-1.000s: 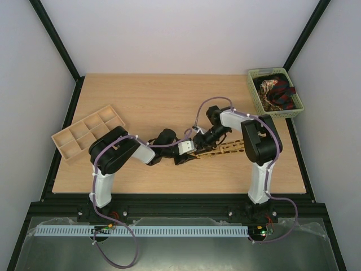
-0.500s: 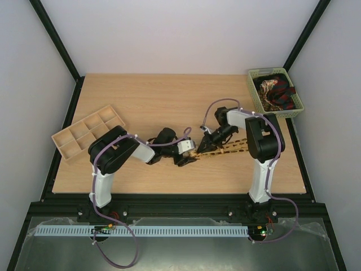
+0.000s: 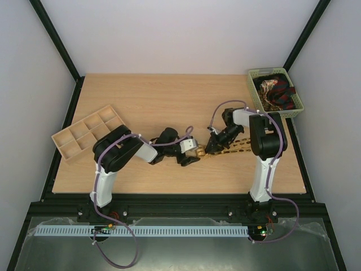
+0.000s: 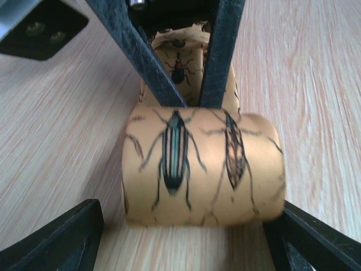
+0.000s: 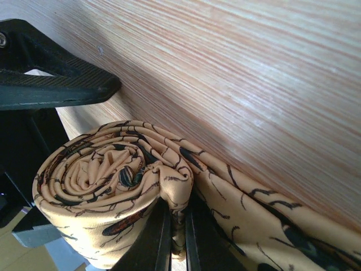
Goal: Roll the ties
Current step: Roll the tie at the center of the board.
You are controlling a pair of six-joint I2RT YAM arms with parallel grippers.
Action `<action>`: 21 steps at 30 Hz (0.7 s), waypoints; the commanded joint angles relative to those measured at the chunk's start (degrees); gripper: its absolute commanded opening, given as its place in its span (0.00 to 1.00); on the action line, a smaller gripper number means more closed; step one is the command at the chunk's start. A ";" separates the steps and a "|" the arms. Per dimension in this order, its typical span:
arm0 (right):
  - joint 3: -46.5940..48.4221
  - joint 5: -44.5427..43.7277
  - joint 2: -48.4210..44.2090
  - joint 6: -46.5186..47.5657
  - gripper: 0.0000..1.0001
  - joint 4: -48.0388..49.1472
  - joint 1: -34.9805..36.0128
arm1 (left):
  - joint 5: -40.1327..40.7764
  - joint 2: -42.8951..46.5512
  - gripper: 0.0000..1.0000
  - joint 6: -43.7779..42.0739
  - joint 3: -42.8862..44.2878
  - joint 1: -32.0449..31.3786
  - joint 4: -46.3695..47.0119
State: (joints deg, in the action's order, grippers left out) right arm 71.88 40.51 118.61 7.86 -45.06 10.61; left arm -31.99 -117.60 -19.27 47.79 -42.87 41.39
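1. Top external: the tan insect-print tie (image 3: 237,144) is laid on the worktop (image 3: 158,101), its rolled end set between left gripper (image 3: 194,153) and right gripper (image 3: 214,144).
2. Left wrist: left gripper is held apart. The rolled end is flanked, not clamped.
3. Right wrist: right gripper is pinched together on tie fabric, at the rolled end's edge.

Figure: my bench seen from above.

A: my light wooden table (image 3: 152,101), its grain running side to side.
B: a tan divided tray (image 3: 89,134) with two rows of compartments. It lies askew at the table's left edge, and its left corner juts past that edge.
C: a pale green lattice basket (image 3: 254,93) at the far right corner.
D: the left black post (image 3: 55,39) and the right black post (image 3: 306,34), which slant up from the far corners in front of my plain white walls (image 3: 180,34).
E: a black rail (image 3: 180,200) along the near edge, with a white slotted strip (image 3: 169,231) running across below it.
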 commanded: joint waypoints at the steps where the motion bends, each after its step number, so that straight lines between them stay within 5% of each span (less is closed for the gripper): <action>1: -1.05 -10.07 4.96 -0.96 0.01 2.43 1.82 | -0.38 -3.55 0.80 1.91 3.07 -1.19 2.17; 10: -1.01 -8.16 4.75 -2.70 0.01 4.36 4.04 | 0.90 -6.88 0.80 -1.47 7.52 -2.22 -3.99; 21: -0.91 -2.71 1.35 -1.50 0.01 3.81 4.12 | 3.58 -4.45 0.76 -5.89 -0.22 -1.25 -9.60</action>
State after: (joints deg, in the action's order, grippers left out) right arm 72.44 42.02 119.04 6.11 -43.72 13.58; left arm -31.11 -120.49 -21.52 51.29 -44.53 41.28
